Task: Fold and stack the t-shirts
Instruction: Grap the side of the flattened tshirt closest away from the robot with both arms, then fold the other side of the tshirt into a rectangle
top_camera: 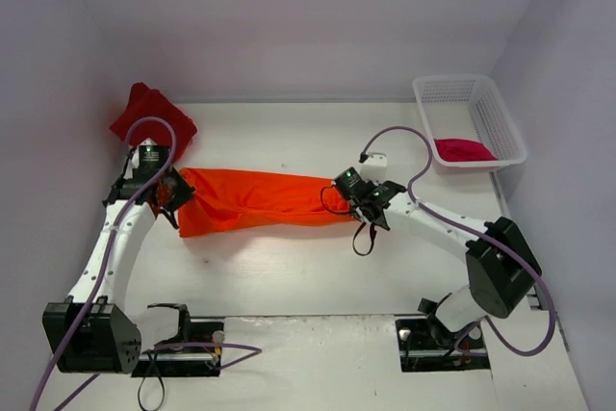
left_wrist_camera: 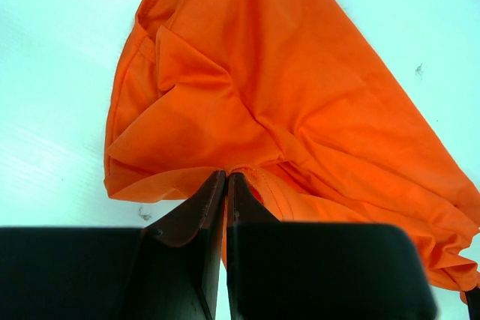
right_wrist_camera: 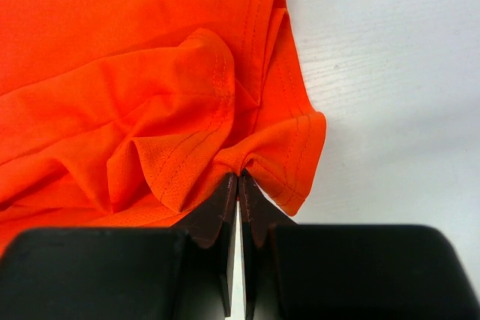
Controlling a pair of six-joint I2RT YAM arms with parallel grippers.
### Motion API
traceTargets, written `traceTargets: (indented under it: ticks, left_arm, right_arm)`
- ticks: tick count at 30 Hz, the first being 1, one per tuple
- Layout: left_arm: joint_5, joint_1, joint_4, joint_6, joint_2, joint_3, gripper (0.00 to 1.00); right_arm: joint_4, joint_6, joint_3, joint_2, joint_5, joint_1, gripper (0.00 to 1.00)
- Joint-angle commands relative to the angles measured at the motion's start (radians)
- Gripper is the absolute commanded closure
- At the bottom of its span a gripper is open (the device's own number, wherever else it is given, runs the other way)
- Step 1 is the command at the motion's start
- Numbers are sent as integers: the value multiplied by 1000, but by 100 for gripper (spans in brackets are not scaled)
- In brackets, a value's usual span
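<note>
Stage of the folding task, seen from above and from both wrists. The orange t-shirt (top_camera: 255, 201) lies across the middle of the table (top_camera: 289, 276) as a long, wrinkled band running from centre-left to centre of the overhead frame. Each end of it is gathered into a pinch.

The left tool (left_wrist_camera: 226, 176) has its jaws closed tight on a bunched fold at the shirt's left end. The right tool (right_wrist_camera: 238, 177) is likewise clamped on a puckered bit of hemmed edge at the right end. In both wrist views the cloth fans out from the fingertips onto the table, so the garment appears to be held at two points and drawn lengthwise rather than lifted clear.

The dark red t-shirt (top_camera: 149, 120) sits in a compact folded packet in the upper left of the overhead frame, just behind the left arm. It shows a roughly flat, squared outline. The crimson-pink t-shirt (top_camera: 464, 149) lies crumpled inside the white mesh basket (top_camera: 452, 93) at the upper right.

Judged from this layout, the task is partly done. The orange shirt seems to be mid-way through being spread or given a first fold, and the folded dark red shirt is visible at the upper left. Left to do, by this reading: complete the orange shirt's folds, then fold the crimson-pink one and pile all three together.
</note>
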Motion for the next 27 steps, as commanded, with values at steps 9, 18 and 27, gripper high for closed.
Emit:
traceTargets:
  ticks: [9, 18, 27]
  left_arm:
    - [-4, 11, 104, -12, 109, 123, 100]
    - [-4, 11, 123, -7, 169, 152, 100]
    - [-4, 11, 131, -3, 212, 177, 100]
  right_arm:
    - [55, -47, 84, 53, 27, -32, 100]
    - [59, -73, 102, 53, 25, -59, 100]
    - [64, -92, 113, 51, 18, -77, 100]
